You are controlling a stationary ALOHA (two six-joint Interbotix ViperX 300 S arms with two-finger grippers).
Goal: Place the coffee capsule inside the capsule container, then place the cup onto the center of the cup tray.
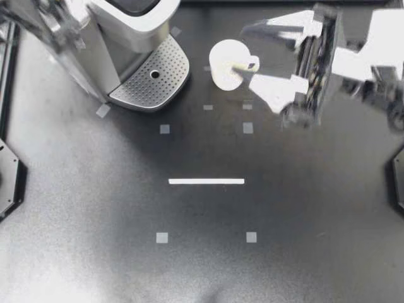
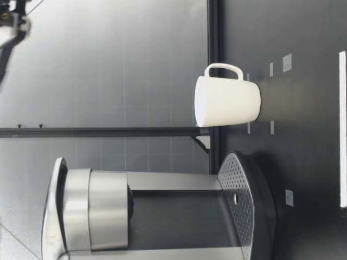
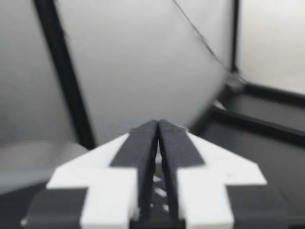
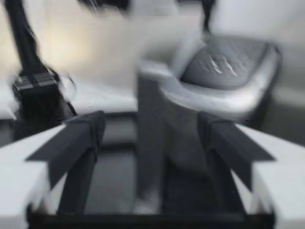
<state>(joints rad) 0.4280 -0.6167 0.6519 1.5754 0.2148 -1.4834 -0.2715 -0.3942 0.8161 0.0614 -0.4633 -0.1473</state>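
A white cup stands upright on the table beside the coffee machine, with its handle pointing toward my right arm. My right gripper hovers over the handle side of the cup, open and holding nothing. In the low view the cup rests on the table next to the perforated cup tray. The cup tray is bare. The right wrist view shows my right gripper open, with the machine's lid ahead. My left gripper is shut on nothing. No capsule is visible.
My left arm sits at the far left corner behind the machine. A white tape strip and small square tape marks lie on the dark table. Part of an arm shows high above the table.
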